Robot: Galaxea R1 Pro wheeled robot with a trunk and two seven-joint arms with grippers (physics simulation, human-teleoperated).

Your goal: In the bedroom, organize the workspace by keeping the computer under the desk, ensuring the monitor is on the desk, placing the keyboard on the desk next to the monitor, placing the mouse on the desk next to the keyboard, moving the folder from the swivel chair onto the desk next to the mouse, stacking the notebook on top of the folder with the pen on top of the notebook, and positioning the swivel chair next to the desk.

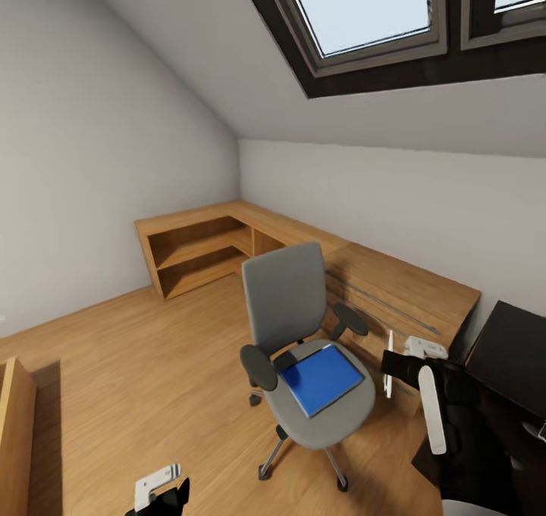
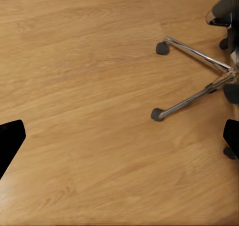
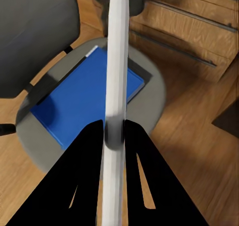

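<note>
The grey swivel chair (image 1: 287, 304) stands on the wood floor with the bright-blue folder (image 1: 324, 378) lying flat on its seat. To the chair's right, my right gripper (image 1: 396, 369) is shut on the thin white pen (image 1: 389, 358). Through the right wrist view the pen (image 3: 117, 61) runs out from between the black fingers (image 3: 89, 151), above the folder (image 3: 82, 101) and the seat. A corner of the desk's black top (image 1: 516, 353) shows at the far right. My left gripper (image 1: 163, 495) hangs low, open over bare floor (image 2: 99, 86), near the chair's metal base (image 2: 196, 56).
A low light-wood shelf unit (image 1: 201, 247) and a chest with drawers (image 1: 402, 292) line the far walls behind the chair. Another wooden piece (image 1: 15, 425) stands at the left edge. Open floor (image 1: 152, 364) lies left of the chair. A sloped ceiling with skylights is above.
</note>
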